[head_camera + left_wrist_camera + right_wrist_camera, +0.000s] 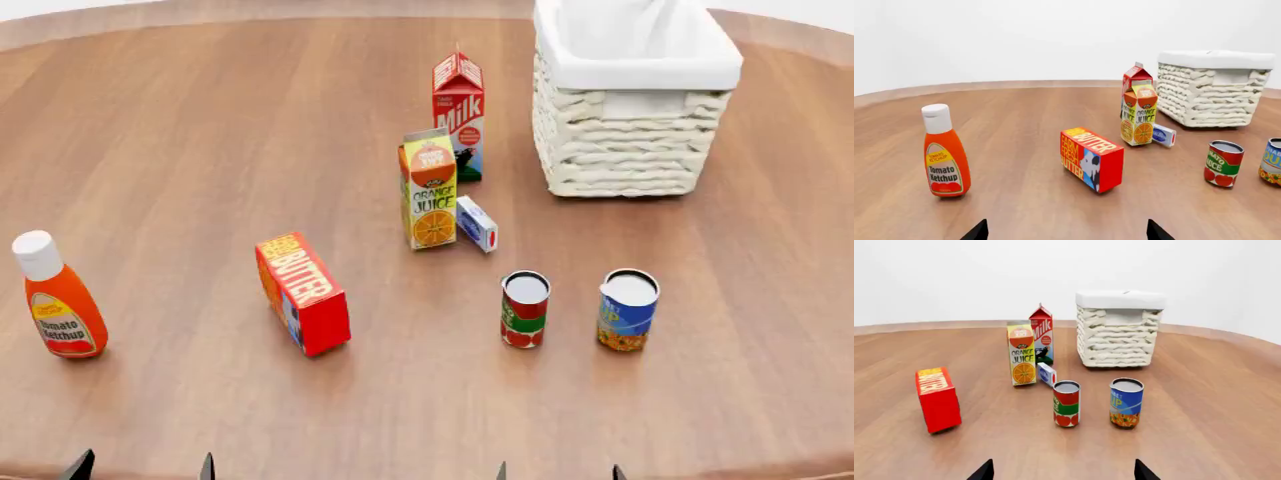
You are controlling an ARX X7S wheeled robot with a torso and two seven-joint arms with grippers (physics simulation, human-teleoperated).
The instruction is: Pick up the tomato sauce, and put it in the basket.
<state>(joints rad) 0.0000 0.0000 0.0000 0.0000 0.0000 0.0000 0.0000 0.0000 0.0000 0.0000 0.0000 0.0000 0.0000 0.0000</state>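
The tomato sauce can (525,310), red label with a green band and silver top, stands upright on the wooden table; it also shows in the right wrist view (1067,404) and the left wrist view (1223,164). The cream wicker basket (627,140) with white lining stands at the far right, also seen in the right wrist view (1118,337) and left wrist view (1211,95). My left gripper (140,468) and right gripper (557,472) are open and empty at the near table edge; only their fingertips show. The right gripper (1062,471) is nearest the can.
A blue-and-yellow can (627,310) stands just right of the sauce can. A butter box (303,293), orange juice carton (430,190), milk carton (458,115) and small blue-white box (477,224) stand mid-table. A ketchup bottle (56,297) stands at the left.
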